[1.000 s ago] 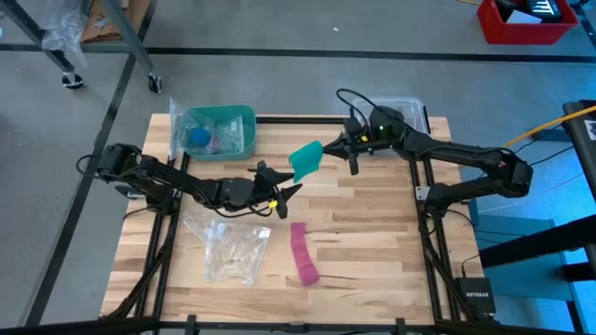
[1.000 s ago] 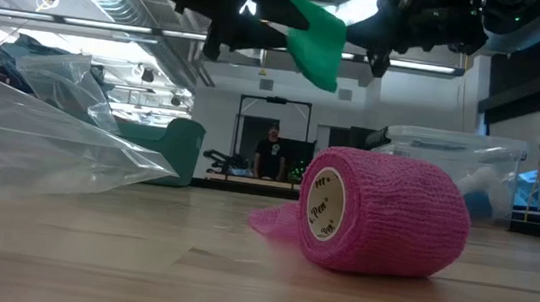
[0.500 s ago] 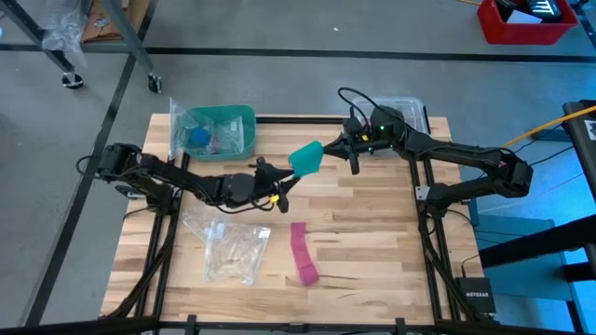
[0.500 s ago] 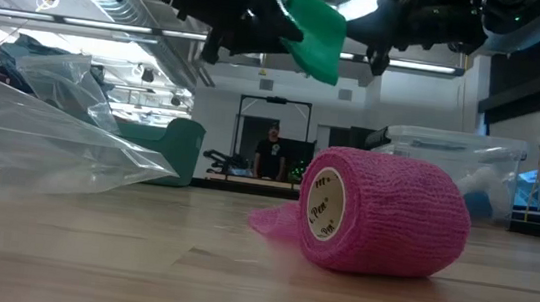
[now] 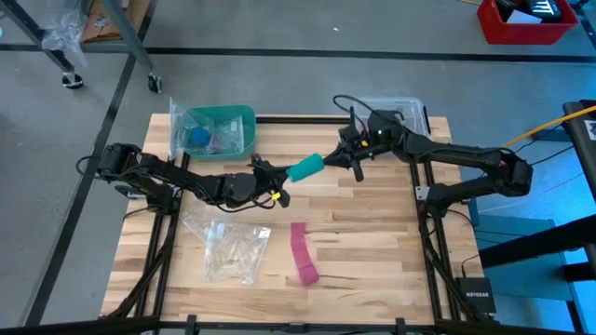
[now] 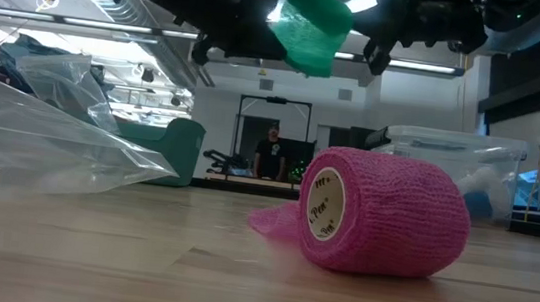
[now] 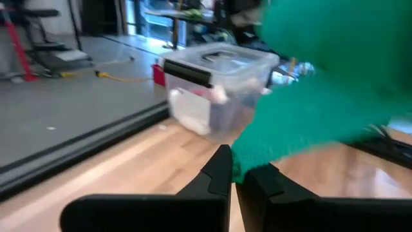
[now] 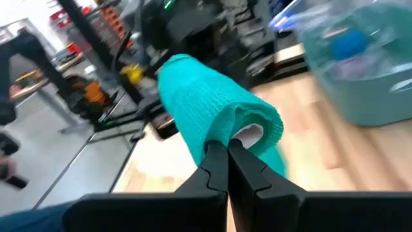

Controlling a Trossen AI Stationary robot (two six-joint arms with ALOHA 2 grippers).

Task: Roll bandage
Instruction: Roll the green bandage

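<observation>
The teal-green bandage hangs in the air over the table's far middle, stretched between my two grippers; in the low view the bandage is well above the wood. My left gripper is shut on its left end, my right gripper on its rolled right end. The right wrist view shows that end as a roll with a white core. My left gripper pinches the bandage's loose end between its two shut fingers, coming level from the table's left. The cloth runs on from the fingertips toward the other arm, clear of the table. My right gripper pinches the rolled end's rim, beside the white core, between its two shut fingers, coming from the table's right. The roll points away from the fingers toward the left arm and is clear of the table.
A pink bandage strip with its rolled end lies at near middle. A clear plastic bag lies near left, a teal bin stands far left, a clear lidded box far right. A person stands in the room behind.
My left gripper has moved toward the bandage and shut on its hanging free end. The bandage, which hung as a flat flap from my right gripper, now runs as a narrow band between both grippers. My right gripper has shifted slightly toward the near edge.
</observation>
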